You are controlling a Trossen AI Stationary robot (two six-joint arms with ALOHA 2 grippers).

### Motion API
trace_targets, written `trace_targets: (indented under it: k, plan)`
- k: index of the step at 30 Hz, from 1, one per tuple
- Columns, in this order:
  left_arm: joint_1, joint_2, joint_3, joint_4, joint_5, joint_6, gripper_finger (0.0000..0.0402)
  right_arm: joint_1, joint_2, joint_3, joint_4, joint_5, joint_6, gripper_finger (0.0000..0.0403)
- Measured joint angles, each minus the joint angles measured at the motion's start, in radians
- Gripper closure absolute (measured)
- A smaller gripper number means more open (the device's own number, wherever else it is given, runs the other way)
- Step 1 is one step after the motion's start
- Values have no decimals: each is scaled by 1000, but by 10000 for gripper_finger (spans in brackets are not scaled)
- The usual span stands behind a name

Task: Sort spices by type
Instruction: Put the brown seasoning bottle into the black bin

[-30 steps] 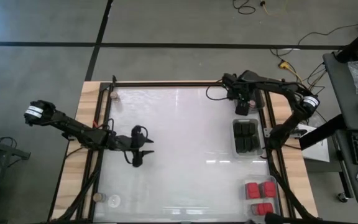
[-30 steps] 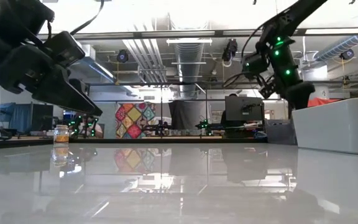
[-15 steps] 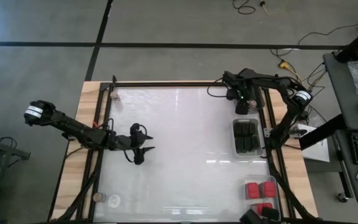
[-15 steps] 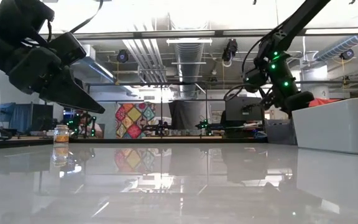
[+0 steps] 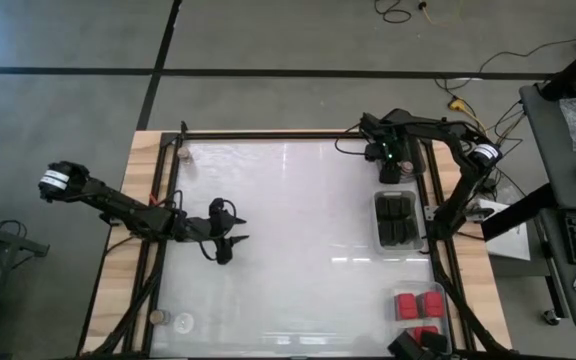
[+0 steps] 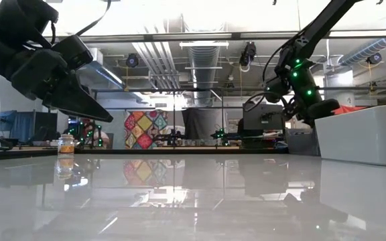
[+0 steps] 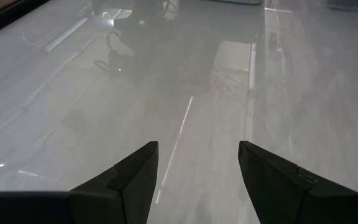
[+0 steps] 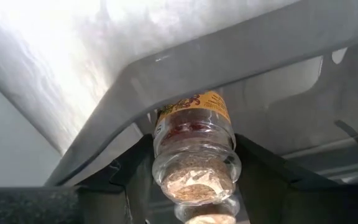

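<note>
Cork-topped spice jar point(image 8: 193, 148) in gripper, black blocks point(image 5: 396, 219) – red blocks point(image 5: 417, 306) trayed

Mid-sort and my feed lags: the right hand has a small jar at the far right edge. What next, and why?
Probably lower it into the clear tray right under it, then release. The right hand is shut on a cork-topped jar above that tray's rim. The left hand waits open, empty.

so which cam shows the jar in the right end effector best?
Right wrist view: the jar fills the frame between the right end effector fingers, cork top and label visible. In the high view the arm hides it at the table's far right corner. Low view shows only the arm; left wrist view shows bare table.
</note>
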Motion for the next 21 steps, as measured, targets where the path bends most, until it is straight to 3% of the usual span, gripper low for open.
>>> trace_targets:
  k: [14, 21]
  plan:
    - [0, 0, 0, -1, -44, 2, 194, -3, 1, 3, -7, 4, 31, 154]
    - [1, -17, 0, 0, -74, 14, 194, 24, -14, 107, -110, 19, 82, 123]
